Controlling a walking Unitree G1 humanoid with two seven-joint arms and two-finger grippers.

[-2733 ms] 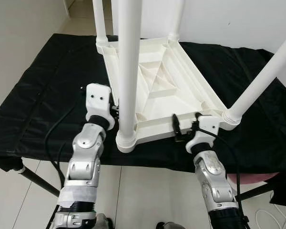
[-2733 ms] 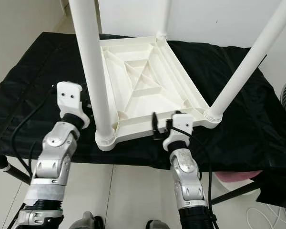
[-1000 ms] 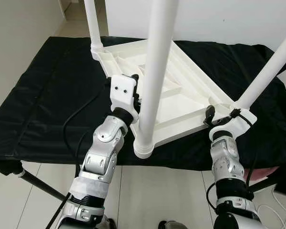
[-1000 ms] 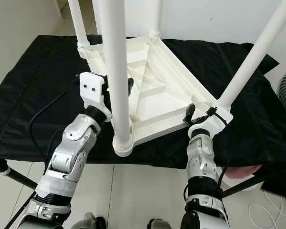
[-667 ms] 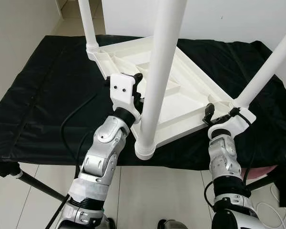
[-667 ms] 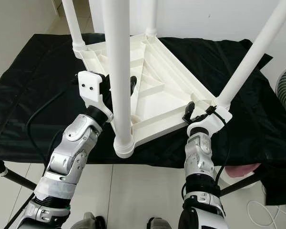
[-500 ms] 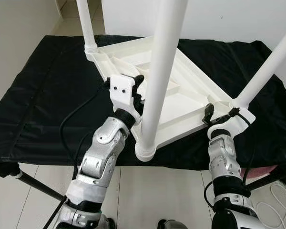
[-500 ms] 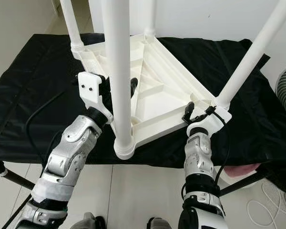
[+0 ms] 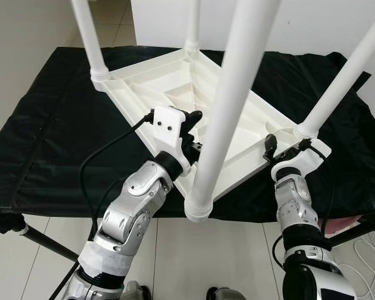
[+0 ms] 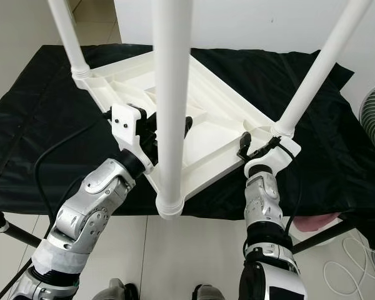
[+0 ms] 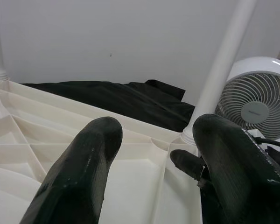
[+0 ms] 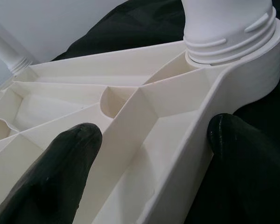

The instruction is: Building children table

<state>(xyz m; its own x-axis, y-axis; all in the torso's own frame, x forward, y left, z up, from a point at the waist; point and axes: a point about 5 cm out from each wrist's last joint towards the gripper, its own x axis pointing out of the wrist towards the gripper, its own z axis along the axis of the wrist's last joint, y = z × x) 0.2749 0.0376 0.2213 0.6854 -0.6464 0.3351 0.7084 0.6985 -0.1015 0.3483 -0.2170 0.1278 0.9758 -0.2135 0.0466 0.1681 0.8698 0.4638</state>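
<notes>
A white plastic children's table [image 9: 151, 77] lies upside down on a black cloth, its four legs pointing up. The nearest leg [image 9: 230, 106] rises close in front of me, and its corner socket [image 9: 199, 210] overhangs the front edge. My left gripper [image 9: 195, 132] reaches over the near-left rim just behind that leg. Its fingers are open above the ribbed underside [image 11: 42, 140]. My right gripper [image 9: 286, 147] is at the right corner beside the right leg's socket [image 12: 231, 35]. It is open, with one finger [image 12: 60, 177] inside the rim wall and the other outside.
The black cloth [image 9: 50, 137] covers a low work table whose front edge lies just before me. There is tiled floor [image 9: 44, 262] below. A white fan [image 11: 254, 93] stands to the right. A white wall backs the scene.
The upturned table has turned on the cloth: its near corner swung right and towards me, its far-left leg moved left. My left gripper moved right with the rim; the right stayed at its corner.
</notes>
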